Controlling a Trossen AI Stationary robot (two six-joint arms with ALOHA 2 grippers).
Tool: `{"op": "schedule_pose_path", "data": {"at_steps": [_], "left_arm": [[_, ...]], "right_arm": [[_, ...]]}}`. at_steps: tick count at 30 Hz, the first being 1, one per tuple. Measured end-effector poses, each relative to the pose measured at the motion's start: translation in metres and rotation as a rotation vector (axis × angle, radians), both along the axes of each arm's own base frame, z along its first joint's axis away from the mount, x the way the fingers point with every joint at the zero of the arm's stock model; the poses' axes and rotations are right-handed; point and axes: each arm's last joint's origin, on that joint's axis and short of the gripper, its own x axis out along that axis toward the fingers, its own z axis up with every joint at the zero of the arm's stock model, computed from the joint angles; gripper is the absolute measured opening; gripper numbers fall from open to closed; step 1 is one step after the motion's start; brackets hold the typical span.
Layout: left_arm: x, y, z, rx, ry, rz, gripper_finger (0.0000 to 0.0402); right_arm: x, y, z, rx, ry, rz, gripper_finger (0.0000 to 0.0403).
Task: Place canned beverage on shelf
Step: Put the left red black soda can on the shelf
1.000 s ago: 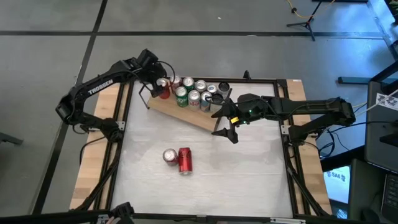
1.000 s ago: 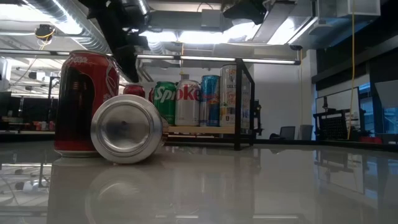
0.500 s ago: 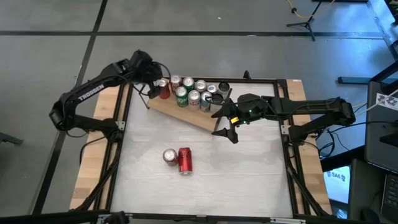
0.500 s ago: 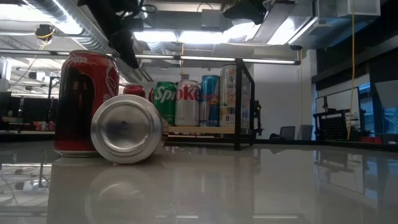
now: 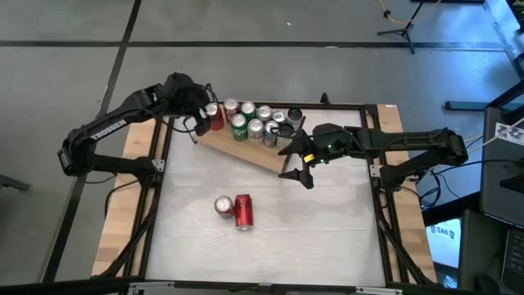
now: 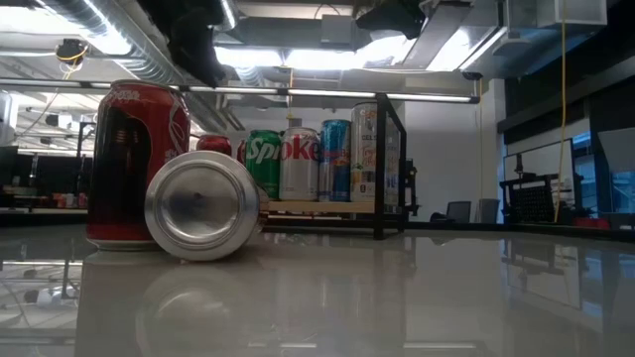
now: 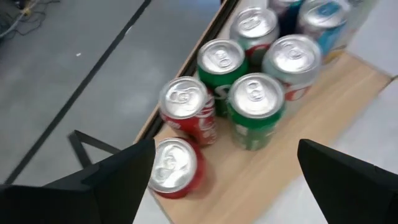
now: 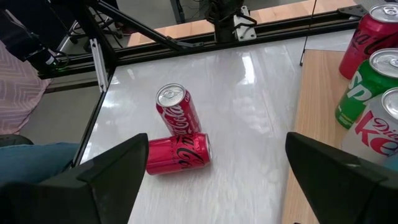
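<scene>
Grey floor [image 5: 270,20] crossed by dark seams surrounds the counter; long ceiling lights [image 6: 327,59] glow overhead; a black stand [image 5: 401,31], perhaps a tripod, stands far off.

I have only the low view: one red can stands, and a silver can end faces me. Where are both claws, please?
Observer: The left claw is open, up by the left end of the shelf, next to the red cans there.
Operator: And the right one?
Observer: The right claw is open and empty, near the shelf's right end.
Operator: Is the lying can red too?
Observer: Yes. The lying can is a red Coca-Cola can, right beside the standing Coca-Cola can.
</scene>
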Motion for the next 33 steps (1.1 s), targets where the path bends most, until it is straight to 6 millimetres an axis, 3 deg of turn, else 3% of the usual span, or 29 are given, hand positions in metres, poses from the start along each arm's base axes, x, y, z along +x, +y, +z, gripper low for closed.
{"op": "schedule_pose_path", "data": {"at_steps": [9, 14, 21, 28, 33], "left_arm": [[0.004, -0.028, -0.006, -0.111, 0.052, -0.008, 0.0347], [0.003, -0.042, -0.011, -0.125, 0.124, 0.072, 0.0287], [0.007, -0.055, -0.017, -0.191, 0.091, 0.161, 0.0202], [0.008, -0.057, -0.062, -0.185, 0.165, 0.297, 0.0141], [0.012, -0.055, -0.096, -0.189, 0.108, 0.350, 0.0107]], "right_arm": [[0.000, 0.000, 0.000, 0.000, 0.000, 0.000, 0.0372], [0.000, 0.000, 0.000, 0.000, 0.000, 0.000, 0.0372], [0.000, 0.000, 0.000, -0.012, -0.002, 0.006, 0.0372], [0.000, 0.000, 0.000, -0.019, -0.003, 0.010, 0.0372], [0.000, 0.000, 0.000, -0.019, -0.003, 0.010, 0.0372]]}}
